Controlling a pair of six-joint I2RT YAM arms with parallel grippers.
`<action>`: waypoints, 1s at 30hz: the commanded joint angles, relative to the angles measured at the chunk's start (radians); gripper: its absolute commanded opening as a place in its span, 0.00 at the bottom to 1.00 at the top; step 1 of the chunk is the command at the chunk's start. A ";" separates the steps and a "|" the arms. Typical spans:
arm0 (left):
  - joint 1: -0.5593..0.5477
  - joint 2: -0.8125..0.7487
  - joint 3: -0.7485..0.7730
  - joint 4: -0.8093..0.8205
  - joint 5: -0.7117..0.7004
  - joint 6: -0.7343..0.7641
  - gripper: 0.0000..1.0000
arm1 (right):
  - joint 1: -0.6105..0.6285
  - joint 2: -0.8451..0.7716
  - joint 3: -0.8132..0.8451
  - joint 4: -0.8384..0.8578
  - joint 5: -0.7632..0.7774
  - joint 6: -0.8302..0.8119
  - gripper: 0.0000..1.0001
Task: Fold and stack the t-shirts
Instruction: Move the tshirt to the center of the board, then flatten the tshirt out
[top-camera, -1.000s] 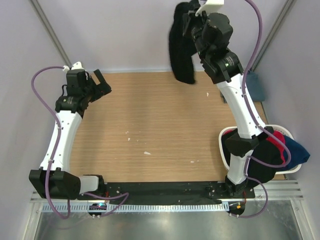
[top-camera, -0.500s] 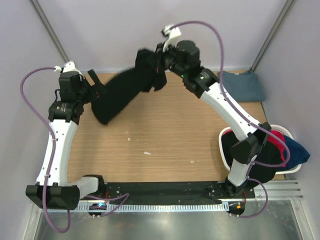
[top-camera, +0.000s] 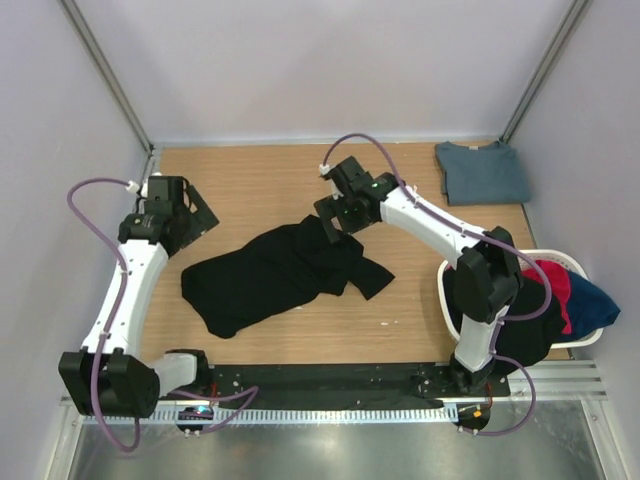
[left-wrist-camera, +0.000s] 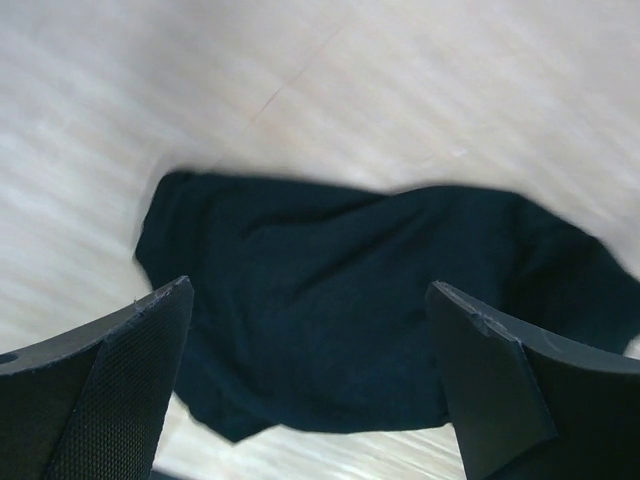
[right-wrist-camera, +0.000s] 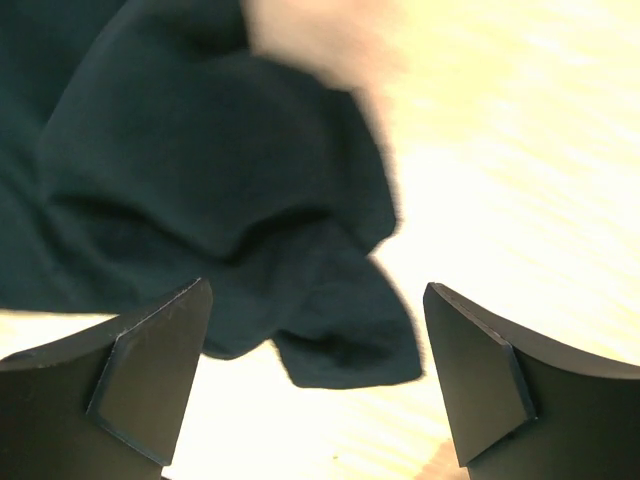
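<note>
A large black t-shirt (top-camera: 270, 278) lies crumpled across the middle of the wooden table (top-camera: 250, 180). My right gripper (top-camera: 330, 222) hovers over its upper right part, open and holding nothing. In the right wrist view the shirt's bunched edge (right-wrist-camera: 210, 180) lies below the spread gripper (right-wrist-camera: 315, 380). My left gripper (top-camera: 200, 215) stands open just beyond the shirt's left end. The left wrist view shows the cloth (left-wrist-camera: 340, 300) under this gripper (left-wrist-camera: 310, 380), untouched. A folded slate-blue t-shirt (top-camera: 483, 172) lies at the back right corner.
A white basket (top-camera: 444, 295) at the right edge holds a black shirt (top-camera: 530, 330), a magenta-red one (top-camera: 555, 290) and a blue one (top-camera: 595, 305) that hangs over its rim. Grey walls close in the back and sides.
The right arm swung the black t-shirt down from high at the back, leftward across the table, then opened and let it drop flat. The left gripper stayed open and shifted slightly.
</note>
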 joint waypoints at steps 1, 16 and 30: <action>0.010 0.022 -0.024 -0.117 -0.121 -0.138 0.99 | -0.050 -0.025 0.102 -0.081 0.082 0.072 0.93; 0.298 0.059 -0.351 0.198 0.088 -0.223 0.85 | -0.036 0.237 0.326 0.126 -0.124 0.104 0.91; 0.301 0.338 -0.289 0.350 0.127 -0.159 0.74 | -0.002 0.330 0.331 0.079 -0.118 0.050 0.81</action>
